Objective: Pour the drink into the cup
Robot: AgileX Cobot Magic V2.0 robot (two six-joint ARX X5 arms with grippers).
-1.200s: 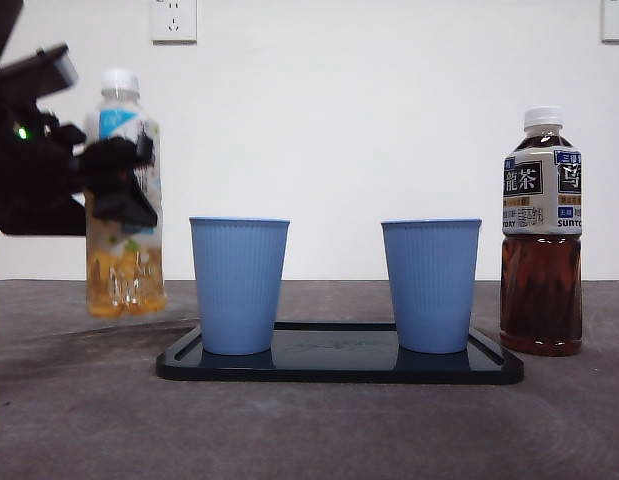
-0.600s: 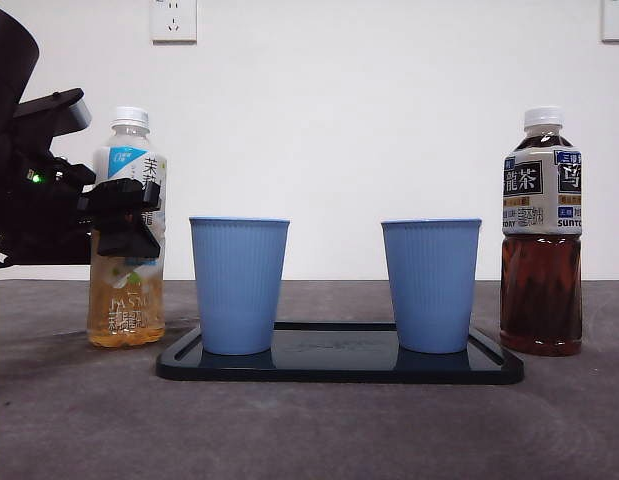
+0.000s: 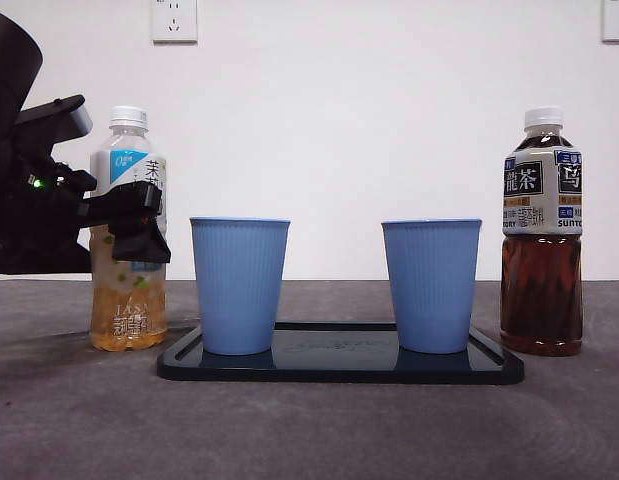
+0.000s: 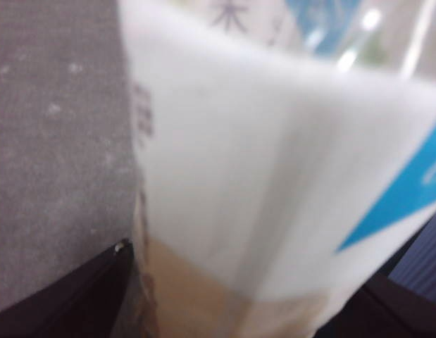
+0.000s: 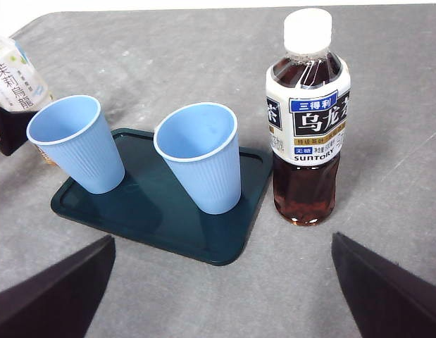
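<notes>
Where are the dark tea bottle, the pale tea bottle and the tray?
dark tea bottle (image 3: 541,300), front view, on its brown lower body.
pale tea bottle (image 3: 129,315), front view, on its lower body below the jaws.
tray (image 3: 339,352), front view, on the bare floor between the cups.

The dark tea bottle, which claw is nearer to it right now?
Right. The right claw hangs open just short of the dark tea bottle, not touching it. The left claw is across the tray, around the light tea bottle.
</notes>
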